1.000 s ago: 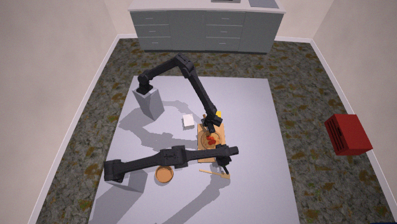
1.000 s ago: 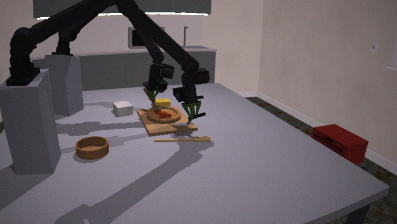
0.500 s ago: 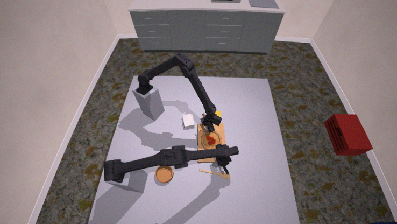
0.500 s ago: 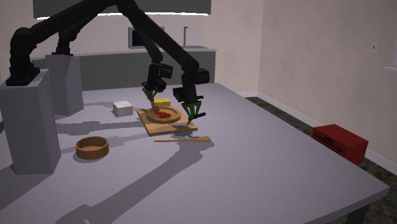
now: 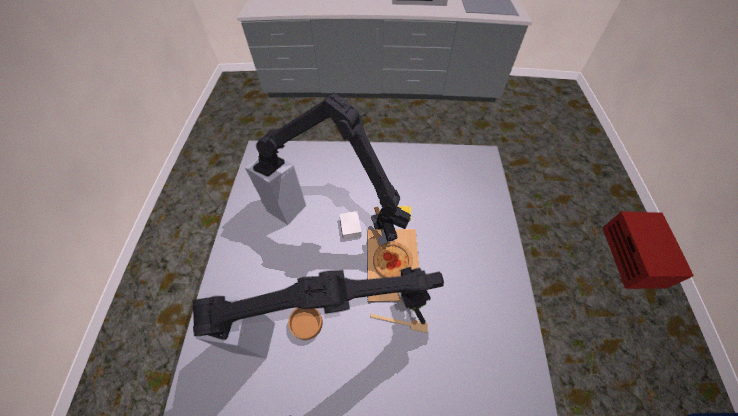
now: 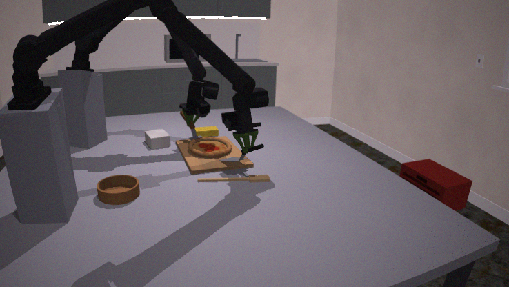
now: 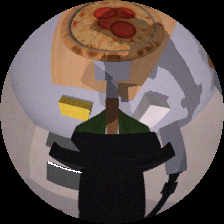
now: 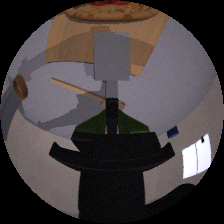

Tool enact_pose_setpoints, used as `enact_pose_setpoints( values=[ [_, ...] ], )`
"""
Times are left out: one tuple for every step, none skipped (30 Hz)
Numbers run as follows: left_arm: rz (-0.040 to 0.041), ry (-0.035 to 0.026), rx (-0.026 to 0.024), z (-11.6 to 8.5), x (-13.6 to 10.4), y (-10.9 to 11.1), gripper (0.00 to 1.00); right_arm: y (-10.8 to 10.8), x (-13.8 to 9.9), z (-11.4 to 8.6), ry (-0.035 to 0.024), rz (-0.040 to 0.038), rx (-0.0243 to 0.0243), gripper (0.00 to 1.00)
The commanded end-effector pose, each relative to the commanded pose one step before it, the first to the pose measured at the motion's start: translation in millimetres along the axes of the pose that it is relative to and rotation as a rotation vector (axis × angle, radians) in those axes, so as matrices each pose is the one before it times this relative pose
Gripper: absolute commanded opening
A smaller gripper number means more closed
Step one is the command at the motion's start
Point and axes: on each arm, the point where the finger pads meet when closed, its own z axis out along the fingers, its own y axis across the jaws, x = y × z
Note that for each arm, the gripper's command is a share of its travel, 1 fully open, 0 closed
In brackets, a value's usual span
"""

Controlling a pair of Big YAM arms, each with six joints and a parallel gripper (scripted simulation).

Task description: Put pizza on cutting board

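The pizza (image 5: pixel 392 258) lies flat on the wooden cutting board, about in the middle; it also shows in the exterior view (image 6: pixel 210 146). My left gripper (image 5: pixel 388 230) is shut on a brown-handled turner (image 7: pixel 113 92). Its grey blade reaches the pizza's near rim (image 7: pixel 111 31); I cannot tell whether it touches. My right gripper (image 5: pixel 416 308) is shut on a black-handled turner (image 8: pixel 112 60). Its grey blade hangs over the board's other end (image 6: pixel 230 162), apart from the pizza (image 8: pixel 112 10).
A yellow block (image 5: pixel 404 210) sits just behind the board and a white block (image 5: pixel 350 224) beside it. A wooden spatula (image 5: pixel 397 321) lies on the table next to the right gripper. A wooden bowl (image 5: pixel 304 323) lies under the right arm. A red crate (image 5: pixel 646 250) is on the floor.
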Motion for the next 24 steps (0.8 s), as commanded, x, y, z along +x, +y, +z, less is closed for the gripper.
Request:
enact_pose_setpoints(
  values=[
    [-0.00347,-0.03031,-0.03738,-18.17,1.26,18.38,0.06,-30.13,22.59,-28.03,0.00910,0.03473,0.05933,0.06],
    [-0.00957,-0.00288,-0.00459,-2.60,4.71,5.17,0.06,0.19,0.08,0.32,-0.00003,0.00011,-0.00049,0.06],
    [0.00068,-0.00104,0.00231,0.39,1.76,-0.25,0.06,0.07,0.08,0.12,-0.00001,0.00012,-0.00018,0.06],
    [0.00015,0.00144,0.00198,0.53,2.51,-0.20,0.06,0.10,0.04,0.16,-0.00002,0.00006,-0.00025,0.06],
    [-0.00205,-0.00025,-0.00063,0.64,2.02,0.55,0.06,0.10,-0.02,0.16,-0.00002,-0.00002,-0.00024,0.06],
    [-0.00165,0.00097,-0.00011,0.68,2.17,0.46,0.06,0.04,-0.14,0.05,0.00000,-0.00020,-0.00008,0.06],
    [-0.00153,0.00098,-0.00049,0.66,2.00,0.54,0.06,0.04,-0.02,0.06,0.00000,-0.00003,-0.00009,0.06],
    [-0.00122,0.00016,-0.00032,0.60,1.66,0.44,0.06,0.04,0.01,0.06,0.00000,0.00002,-0.00010,0.06],
    [-0.00088,-0.00128,0.00009,0.42,1.17,0.33,0.06,0.07,0.02,0.11,-0.00001,0.00004,-0.00017,0.06],
    [0.00000,0.00048,-0.00074,0.42,1.36,0.03,0.06,0.09,0.00,0.14,-0.00002,0.00000,-0.00022,0.06],
    [0.00061,-0.00120,0.00012,0.22,0.87,-0.23,0.06,0.09,-0.02,0.14,-0.00002,-0.00003,-0.00021,0.06],
    [0.00091,0.00076,-0.00096,0.10,1.01,-0.25,0.06,0.04,-0.10,0.05,0.00000,-0.00014,-0.00009,0.06],
    [0.00646,-0.00010,-0.00329,-1.39,-1.72,-1.96,0.06,0.03,-0.06,0.04,0.00000,-0.00009,-0.00006,0.06],
    [0.00450,-0.00055,-0.00142,-0.53,-0.35,-1.31,0.06,0.02,-0.11,0.01,0.00000,-0.00016,-0.00003,0.06],
    [0.00225,-0.00418,0.00200,-1.44,-3.16,-2.39,0.06,-0.01,-0.04,-0.02,0.00001,-0.00005,0.00003,0.06],
    [0.00000,0.00000,0.00000,0.00,0.00,0.00,0.06,0.00,0.00,0.00,0.00000,0.00000,0.00000,0.06],
    [0.00000,0.00000,0.00000,0.00,0.00,0.00,0.06,0.00,0.00,0.00,0.00000,0.00000,0.00000,0.06],
    [-0.00304,0.00830,0.01346,10.62,8.61,-1.27,0.06,0.00,0.00,0.00,0.00000,0.00000,0.00000,0.06],
    [-0.00572,-0.00614,-0.00817,-5.13,2.36,4.34,0.06,0.18,-0.07,0.27,-0.00003,-0.00011,-0.00043,0.06],
    [-0.00014,0.00098,0.00049,0.43,2.15,-0.06,0.06,0.05,-0.03,0.07,0.00000,-0.00004,-0.00011,0.06],
    [0.00007,0.00158,0.00117,0.46,2.33,-0.11,0.06,0.06,-0.04,0.10,-0.00001,-0.00006,-0.00015,0.06],
    [-0.00127,0.00023,-0.00086,0.42,1.93,0.55,0.06,0.08,-0.03,0.12,-0.00001,-0.00005,-0.00019,0.06],
    [-0.00134,0.00092,-0.00099,0.36,1.91,0.66,0.06,0.07,-0.03,0.11,-0.00001,-0.00005,-0.00017,0.06],
    [-0.00188,0.00127,-0.00273,0.02,1.54,1.52,0.06,0.05,-0.02,0.08,0.00000,-0.00004,-0.00012,0.06]
  ],
)
